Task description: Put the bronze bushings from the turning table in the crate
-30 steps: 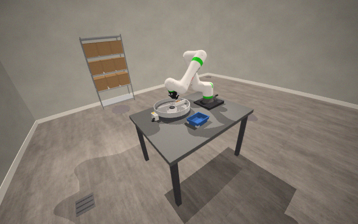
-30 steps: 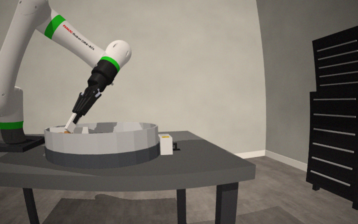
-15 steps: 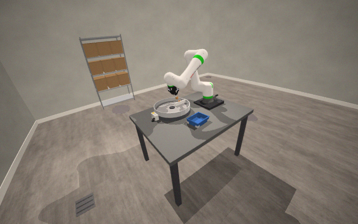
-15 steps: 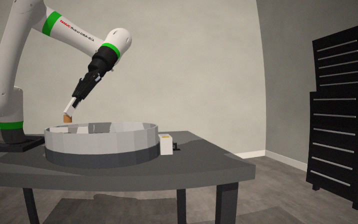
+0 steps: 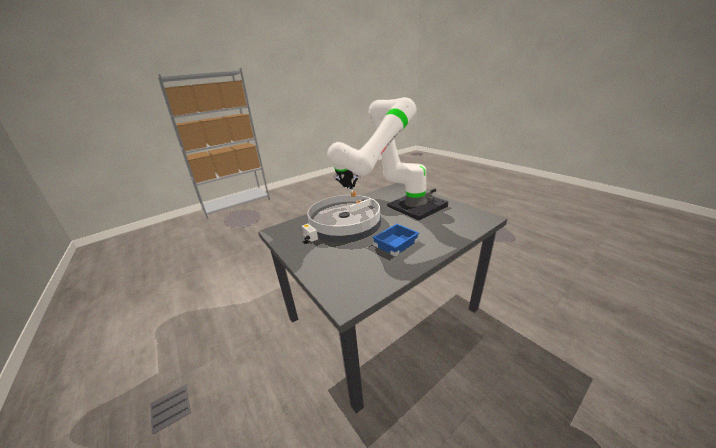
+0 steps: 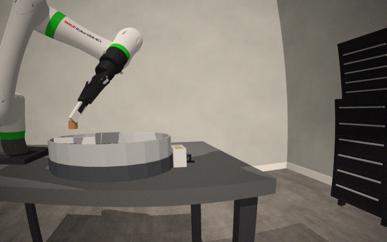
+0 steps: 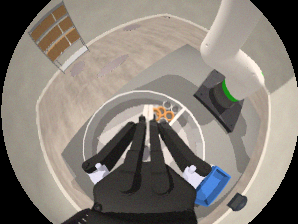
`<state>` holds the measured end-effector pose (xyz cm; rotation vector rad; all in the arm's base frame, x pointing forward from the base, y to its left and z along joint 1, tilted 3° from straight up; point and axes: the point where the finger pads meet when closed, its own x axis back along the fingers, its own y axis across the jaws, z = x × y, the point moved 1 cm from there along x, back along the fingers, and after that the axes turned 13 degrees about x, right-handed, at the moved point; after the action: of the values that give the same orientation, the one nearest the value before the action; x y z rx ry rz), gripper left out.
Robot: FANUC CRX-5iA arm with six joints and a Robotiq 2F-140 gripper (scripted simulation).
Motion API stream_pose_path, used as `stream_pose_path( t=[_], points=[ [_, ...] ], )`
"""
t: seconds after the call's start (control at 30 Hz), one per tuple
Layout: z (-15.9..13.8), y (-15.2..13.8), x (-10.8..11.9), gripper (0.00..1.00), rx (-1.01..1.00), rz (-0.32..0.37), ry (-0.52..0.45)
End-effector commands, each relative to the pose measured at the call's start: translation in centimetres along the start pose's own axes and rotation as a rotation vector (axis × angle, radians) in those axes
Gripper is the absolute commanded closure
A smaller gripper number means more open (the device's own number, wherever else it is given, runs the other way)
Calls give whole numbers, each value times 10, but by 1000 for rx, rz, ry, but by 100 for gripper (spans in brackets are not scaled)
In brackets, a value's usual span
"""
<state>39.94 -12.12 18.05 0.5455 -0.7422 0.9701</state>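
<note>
My gripper [image 6: 75, 114] is shut on a bronze bushing [image 6: 72, 124] and holds it a little above the far rim of the round turning table [image 6: 109, 155]. In the top view the gripper [image 5: 350, 184] hangs with the bushing [image 5: 353, 193] over the far side of the turning table [image 5: 343, 215]. Another bronze bushing [image 5: 359, 200] lies on the turning table beside a white divider. A dark piece [image 5: 343, 215] sits at the turning table's middle; I cannot tell whether it is a steel bushing. In the wrist view bronze bushings [image 7: 164, 113] show just past my fingertips. The blue crate [image 5: 396, 237] stands empty to the right of the turning table.
A small white control box [image 5: 308, 230] sits against the turning table's left front. The arm's base [image 5: 417, 203] stands at the back of the table. A shelf with cardboard boxes [image 5: 213, 132] stands by the far wall. A black drawer cabinet [image 6: 360, 125] stands at the right.
</note>
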Motion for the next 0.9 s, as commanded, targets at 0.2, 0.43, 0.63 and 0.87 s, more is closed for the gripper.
stream_pose_path(
  t=[0.2,0.43,0.63,0.87],
  points=[
    [0,0,0,100,0,0,0],
    [0,0,0,100,0,0,0],
    [0,0,0,100,0,0,0],
    [0,0,0,100,0,0,0]
  ],
)
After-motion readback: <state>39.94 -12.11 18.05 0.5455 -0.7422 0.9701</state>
